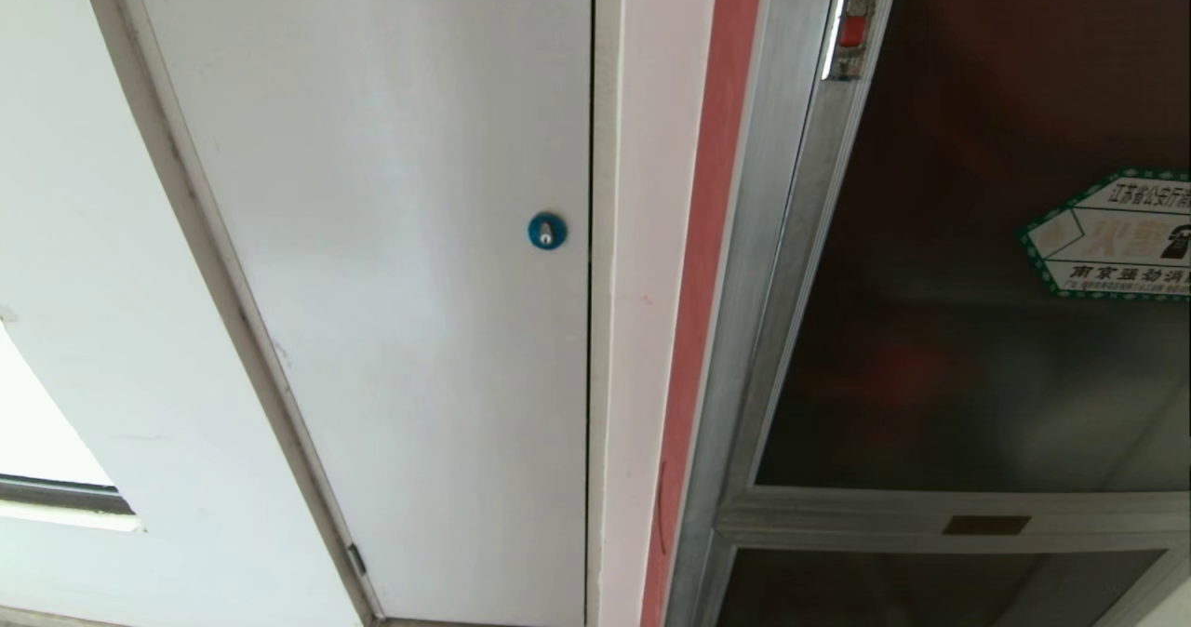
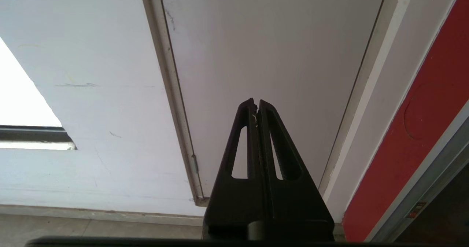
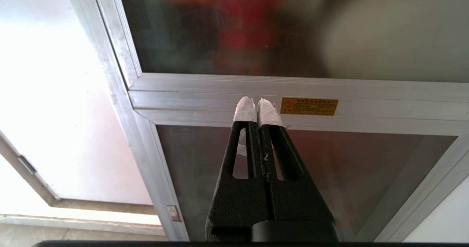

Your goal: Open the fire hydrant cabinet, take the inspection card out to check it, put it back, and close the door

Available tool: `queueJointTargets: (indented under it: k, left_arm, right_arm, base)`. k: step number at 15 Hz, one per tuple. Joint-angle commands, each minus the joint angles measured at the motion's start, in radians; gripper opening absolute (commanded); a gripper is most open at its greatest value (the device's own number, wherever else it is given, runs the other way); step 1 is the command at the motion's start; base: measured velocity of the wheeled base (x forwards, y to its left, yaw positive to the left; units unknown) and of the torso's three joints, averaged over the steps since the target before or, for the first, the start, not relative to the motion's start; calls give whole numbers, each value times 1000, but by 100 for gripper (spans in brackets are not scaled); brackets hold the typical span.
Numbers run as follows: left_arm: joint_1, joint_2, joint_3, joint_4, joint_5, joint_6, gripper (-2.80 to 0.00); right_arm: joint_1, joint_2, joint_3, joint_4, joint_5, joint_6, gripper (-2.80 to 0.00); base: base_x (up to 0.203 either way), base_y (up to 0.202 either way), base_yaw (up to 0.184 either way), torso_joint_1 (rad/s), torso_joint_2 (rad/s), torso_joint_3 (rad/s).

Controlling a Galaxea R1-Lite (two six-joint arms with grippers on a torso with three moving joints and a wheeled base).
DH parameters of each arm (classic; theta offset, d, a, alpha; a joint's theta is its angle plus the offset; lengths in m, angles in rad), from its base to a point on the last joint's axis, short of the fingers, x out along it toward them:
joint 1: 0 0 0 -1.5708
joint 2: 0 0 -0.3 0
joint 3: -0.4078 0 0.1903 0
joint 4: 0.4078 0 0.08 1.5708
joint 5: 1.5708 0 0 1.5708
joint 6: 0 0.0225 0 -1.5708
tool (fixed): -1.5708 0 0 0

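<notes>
R gripper (image 3: 256,104): jaws closed, empty, white-wrapped tips facing cabinet crossbar | L gripper (image 2: 255,102): jaws closed, empty, facing white panel (image 2: 271,56) | door (image 1: 977,329): shut, red latch (image 1: 852,32) at top, hex sticker (image 1: 1117,236) on glass | inspection card: not visible

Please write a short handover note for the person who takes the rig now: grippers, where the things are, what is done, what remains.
Left gripper: shut, empty, facing the plain white panel.
Right gripper: shut, empty, white-wrapped tips facing the door, not touching it as far as I can tell.
Fire hydrant cabinet: door closed, small red latch at its upper left edge.
Inspection card: not visible.
Done: nothing.
Left: open the door, take the card, check it, return it, close.
</notes>
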Motion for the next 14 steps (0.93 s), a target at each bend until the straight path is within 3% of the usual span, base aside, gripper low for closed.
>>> queueJointTargets:
  k: [1, 14]
  left_arm:
    - [0, 0, 12, -1, 0, 0, -280]
    - [0, 0, 12, -1, 0, 0, -280]
  right_arm:
    - [0, 2, 3, 0, 0, 0, -280]
    - [0, 2, 2, 0, -3, 32, -280]
  base:
    - [0, 0, 0, 0, 0, 0]
    - [0, 0, 0, 0, 0, 0]
